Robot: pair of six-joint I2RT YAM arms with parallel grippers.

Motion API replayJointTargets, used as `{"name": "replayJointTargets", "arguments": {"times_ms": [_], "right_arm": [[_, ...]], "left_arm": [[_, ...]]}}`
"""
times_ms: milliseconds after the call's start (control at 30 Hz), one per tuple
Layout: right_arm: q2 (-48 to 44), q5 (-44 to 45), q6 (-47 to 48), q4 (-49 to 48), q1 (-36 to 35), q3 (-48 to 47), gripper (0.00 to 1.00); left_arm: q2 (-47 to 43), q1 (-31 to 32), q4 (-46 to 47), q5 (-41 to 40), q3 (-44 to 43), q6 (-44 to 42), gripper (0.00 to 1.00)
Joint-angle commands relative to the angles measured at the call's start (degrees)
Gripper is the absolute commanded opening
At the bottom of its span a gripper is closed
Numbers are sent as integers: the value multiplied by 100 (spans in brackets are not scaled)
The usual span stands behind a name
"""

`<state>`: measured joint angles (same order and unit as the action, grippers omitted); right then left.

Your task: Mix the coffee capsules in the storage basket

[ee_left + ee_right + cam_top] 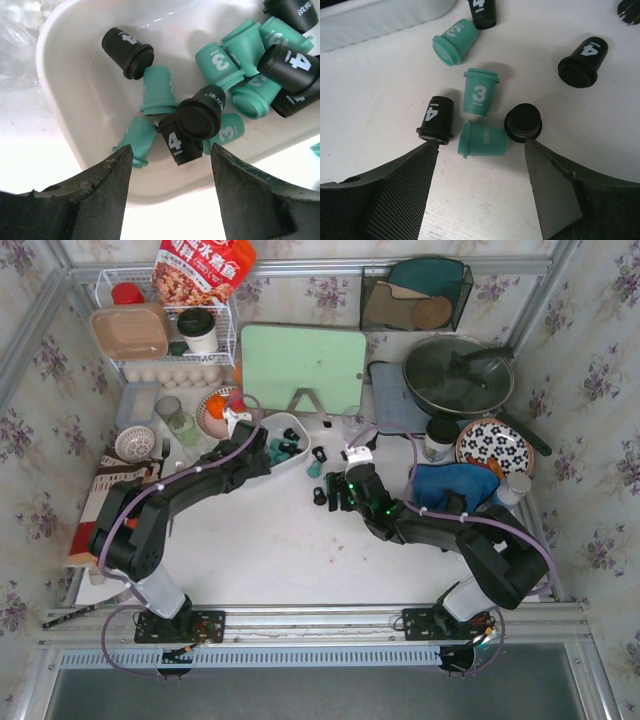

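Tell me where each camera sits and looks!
Top external: above, behind the arms, looking down on the table; both arms show.
Left wrist: on the left gripper, looking into the storage basket; its fingers show.
Right wrist: on the right gripper, looking at loose coffee capsules on the table; its fingers show.
Top and left wrist both show the storage basket.

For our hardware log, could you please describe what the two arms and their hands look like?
The left arm and right arm are black with pale grey base links; a lavender cable runs along each. Near the right wrist glow green lights. The left hand has smooth, scuffed dark fingers; the right hand is dark too, one finger showing a ribbed texture.
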<state>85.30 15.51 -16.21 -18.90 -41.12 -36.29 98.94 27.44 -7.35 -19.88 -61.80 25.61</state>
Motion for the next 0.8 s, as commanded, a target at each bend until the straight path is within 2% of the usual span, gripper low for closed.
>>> {"name": "replayJointTargets", "arguments": {"times_ms": [0, 200, 267, 300, 533, 767], "right_arm": [[271, -179, -171, -35, 8, -139, 75], [604, -179, -270, 25, 8, -281, 72], [713, -185, -287, 27, 2, -320, 71], [774, -194, -299, 31, 8, -339, 69], [940, -48, -330, 87, 8, -407, 66], [952, 23, -307, 11, 8, -383, 65]], "left_arm": [[-493, 7, 689, 106, 432, 30, 67], [-1400, 316, 972, 24, 1013, -147, 71], [-1612, 487, 911, -110, 1084, -240, 81], [-1694, 585, 869, -171, 1106, -309, 83], [-2179, 1122, 503, -531, 1276, -259, 83], [-2405, 1380, 161, -726, 1338, -187, 83]]}}
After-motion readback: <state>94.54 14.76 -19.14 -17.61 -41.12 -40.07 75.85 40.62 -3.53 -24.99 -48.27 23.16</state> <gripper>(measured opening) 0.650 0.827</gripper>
